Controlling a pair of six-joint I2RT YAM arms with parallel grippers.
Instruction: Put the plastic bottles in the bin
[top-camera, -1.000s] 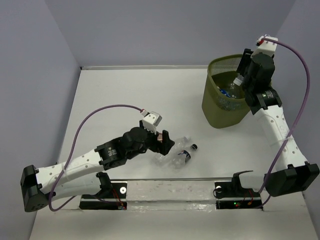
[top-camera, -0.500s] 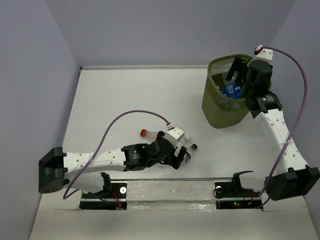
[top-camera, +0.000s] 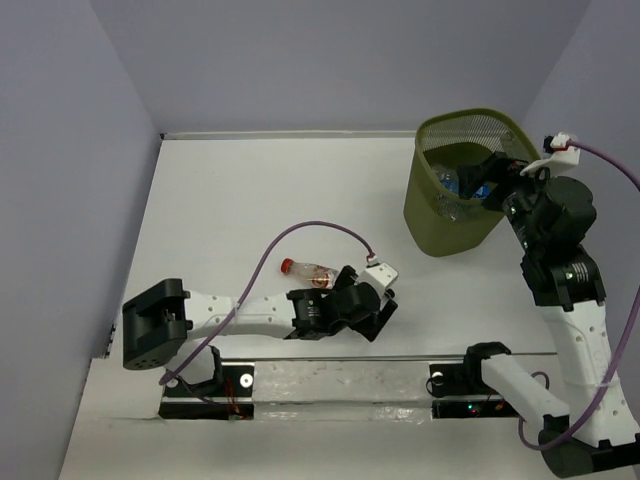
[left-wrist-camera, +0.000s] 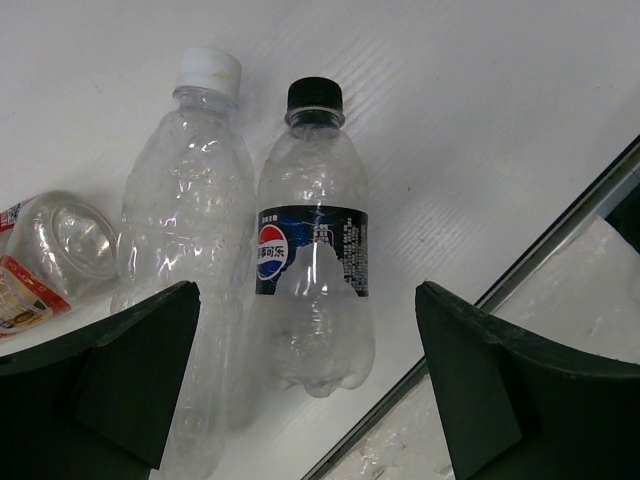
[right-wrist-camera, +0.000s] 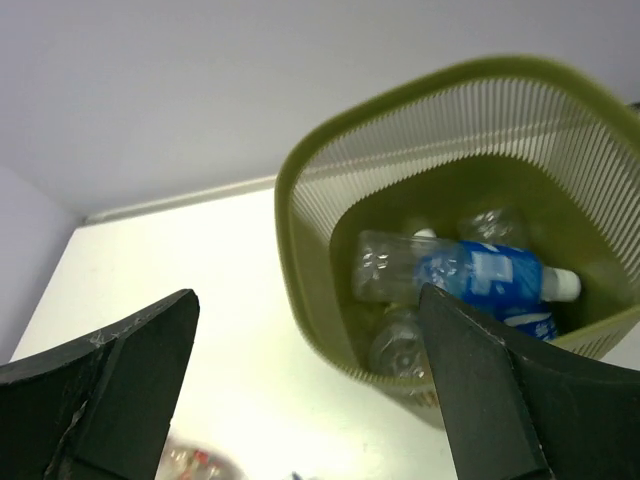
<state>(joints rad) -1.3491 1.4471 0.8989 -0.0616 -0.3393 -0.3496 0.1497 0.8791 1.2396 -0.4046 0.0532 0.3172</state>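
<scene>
In the left wrist view, a clear label-less bottle with a white cap (left-wrist-camera: 190, 230) and a black-capped bottle with a dark blue label (left-wrist-camera: 315, 260) lie side by side on the white table. My left gripper (left-wrist-camera: 310, 390) is open, its jaws standing either side of their bases. A red-labelled bottle (left-wrist-camera: 50, 250) lies at the left; it also shows, red-capped, in the top view (top-camera: 305, 270). The olive-green bin (top-camera: 455, 215) stands at the back right. It holds several bottles, one blue-labelled (right-wrist-camera: 475, 275). My right gripper (right-wrist-camera: 305, 390) is open and empty at the bin's right rim (top-camera: 480, 185).
A transparent strip with a dark edge (left-wrist-camera: 560, 260) runs along the table's near side, close to the two bottles. Grey walls enclose the table on the left, back and right. The left arm (top-camera: 250, 310) lies low across the front of the table.
My left arm has swung right and down over the two front bottles, uncovering the red-capped one. My right gripper has let a bottle fall into the bin and moved toward the front.
</scene>
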